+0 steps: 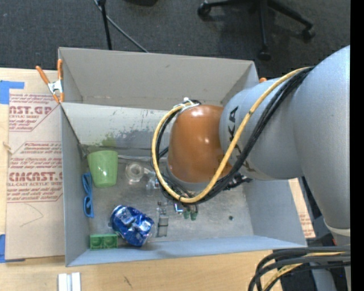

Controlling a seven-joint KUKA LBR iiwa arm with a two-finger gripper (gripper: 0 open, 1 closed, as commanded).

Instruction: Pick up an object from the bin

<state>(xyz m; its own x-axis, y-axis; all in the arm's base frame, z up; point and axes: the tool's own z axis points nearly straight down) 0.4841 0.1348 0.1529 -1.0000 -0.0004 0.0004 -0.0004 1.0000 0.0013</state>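
Frankly, I cannot tell whether my tool (163, 223), low just beside the crumpled blue can (131, 225) near the bin's (170, 248) front wall, is apart or together, so it might shove the can aside.

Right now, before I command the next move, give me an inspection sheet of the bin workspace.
surface: grey bin floor, scuffed.
job's things: green cup, clear small cup, blue crumpled wrapper, green brick, blue glasses, all at left.
clutter: nothing seen.
grippers: gripper low in the bin, just right of the wrapper.
cables: yellow and black cable loop round the orange cover.
surroundings: chair base on dark floor.
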